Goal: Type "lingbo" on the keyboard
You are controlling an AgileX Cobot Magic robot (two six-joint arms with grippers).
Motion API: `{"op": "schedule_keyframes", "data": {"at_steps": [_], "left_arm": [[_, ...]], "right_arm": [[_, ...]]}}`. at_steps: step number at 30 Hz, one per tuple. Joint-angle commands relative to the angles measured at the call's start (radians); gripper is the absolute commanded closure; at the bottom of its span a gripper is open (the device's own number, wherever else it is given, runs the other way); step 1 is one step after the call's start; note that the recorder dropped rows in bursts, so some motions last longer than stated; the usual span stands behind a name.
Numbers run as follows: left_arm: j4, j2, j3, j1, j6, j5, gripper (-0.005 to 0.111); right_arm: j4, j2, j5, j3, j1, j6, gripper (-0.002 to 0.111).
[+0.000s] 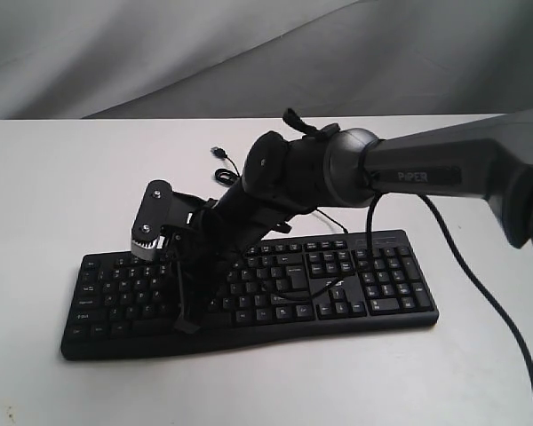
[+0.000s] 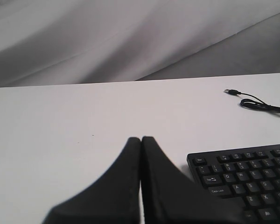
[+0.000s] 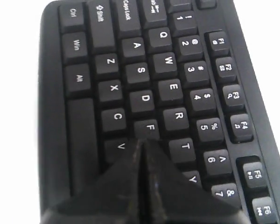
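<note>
The long black keyboard (image 1: 338, 284) lies on the white table, with its letter keys close up in the right wrist view (image 3: 144, 79). My right gripper (image 1: 188, 321) reaches across from the right to the keyboard's left half and points down at the keys. It is shut with nothing held, its tips (image 3: 142, 142) at the edge of the F key, between V and T; the key beneath them is hidden. My left gripper (image 2: 141, 139) is shut and empty over bare table, beside the keyboard's Esc corner (image 2: 242, 177). The exterior view does not show it.
The keyboard's thin black USB cable (image 2: 259, 105) trails unplugged on the table behind it, plug end (image 1: 220, 153) free. The right arm (image 1: 426, 169) spans above the number pad side. A grey cloth backdrop (image 1: 249, 53) hangs behind the white table (image 1: 53, 195).
</note>
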Motion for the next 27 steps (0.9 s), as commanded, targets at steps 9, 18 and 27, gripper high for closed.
{"op": "schedule_keyframes", "data": {"at_steps": [9,18,27], "left_arm": [[0.000,-0.004,0.005,0.001,-0.002,-0.011,0.106],[0.000,-0.004,0.005,0.001,-0.002,-0.011,0.106],[0.000,-0.004,0.005,0.001,-0.002,-0.011,0.106]], "right_arm": [[-0.039,0.003,0.060,-0.006,0.000,0.046,0.108],[-0.042,0.003,0.060,-0.006,0.000,0.046,0.108],[-0.049,0.006,0.056,-0.006,-0.002,0.046,0.108]]}}
